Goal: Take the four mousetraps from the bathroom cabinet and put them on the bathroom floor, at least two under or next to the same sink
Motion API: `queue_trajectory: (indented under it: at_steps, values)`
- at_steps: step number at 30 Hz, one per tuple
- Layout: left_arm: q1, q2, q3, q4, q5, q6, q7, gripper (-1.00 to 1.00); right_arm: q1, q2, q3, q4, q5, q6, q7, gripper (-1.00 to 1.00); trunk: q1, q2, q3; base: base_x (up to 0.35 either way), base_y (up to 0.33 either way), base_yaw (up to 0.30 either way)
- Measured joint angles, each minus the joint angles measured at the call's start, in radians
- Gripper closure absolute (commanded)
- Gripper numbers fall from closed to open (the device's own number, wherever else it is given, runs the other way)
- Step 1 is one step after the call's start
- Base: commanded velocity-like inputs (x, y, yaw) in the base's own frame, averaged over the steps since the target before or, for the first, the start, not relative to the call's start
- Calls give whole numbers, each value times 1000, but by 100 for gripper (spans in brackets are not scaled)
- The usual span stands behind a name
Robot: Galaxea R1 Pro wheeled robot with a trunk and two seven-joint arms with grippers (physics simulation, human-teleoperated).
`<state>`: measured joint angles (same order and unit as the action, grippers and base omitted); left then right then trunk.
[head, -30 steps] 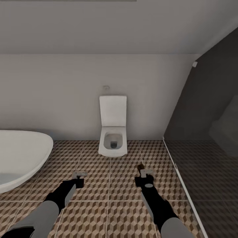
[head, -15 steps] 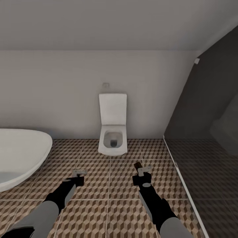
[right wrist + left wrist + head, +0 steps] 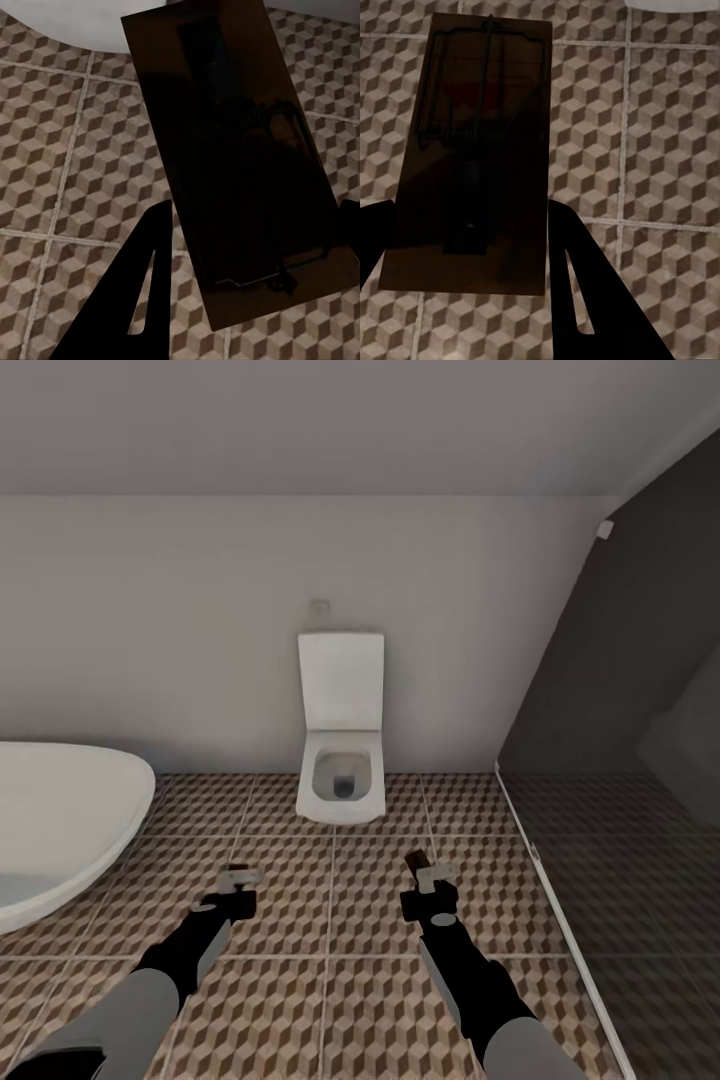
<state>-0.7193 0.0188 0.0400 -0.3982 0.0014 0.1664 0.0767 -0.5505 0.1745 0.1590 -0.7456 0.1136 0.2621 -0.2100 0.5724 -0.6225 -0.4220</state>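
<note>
Each of my grippers holds one of the mousetraps above the bathroom floor (image 3: pixel 330 980). In the left wrist view, a brown mousetrap (image 3: pixel 472 150) with a wire bar and a red mark sits between the dark fingers (image 3: pixel 585 300) of my left gripper (image 3: pixel 469 217). The right wrist view has a darker mousetrap (image 3: pixel 240 165) clamped in my right gripper (image 3: pixel 255 210). In the head view, the left gripper (image 3: pixel 238 885) and right gripper (image 3: pixel 432 875) hover low over the cube-pattern tiles, and the right one's trap (image 3: pixel 418 859) pokes out. The cabinet and the bathroom sink are out of view.
A square white toilet (image 3: pixel 341 760) with its lid up stands against the far wall straight ahead. An oval white bathtub (image 3: pixel 60 820) curves in from the left. A dark glass shower partition (image 3: pixel 620 760) runs along the right, its base rail crossing the floor.
The whole picture has shifted a little, so the camera has moved. Both grippers keep their mousetraps and stay almost where they were; the right one has edged slightly forward.
</note>
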Motion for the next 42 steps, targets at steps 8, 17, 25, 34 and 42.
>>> queue_trajectory:
  at_steps: [8,17,25,34,42]
  values:
    - [1,-1,-28,2,0,-1,-1,100,0,0,0,0,1,-1,0,100,31,-56,-38,0,0,0]
    - [1,-7,-31,9,0,-1,-1,100,0,0,1,0,2,-1,0,100,65,-119,-81,0,0,0]
    - [1,-10,-57,11,0,-1,-2,100,0,0,1,-1,3,-1,-1,100,96,-175,-118,0,0,0]
    - [1,-11,-66,11,0,-1,-3,100,0,0,0,-3,3,-1,-3,100,130,-238,-161,0,0,0]
    - [2,-11,-66,10,0,-1,-3,100,0,0,-1,-3,4,-1,-1,100,161,-295,-199,0,0,0]
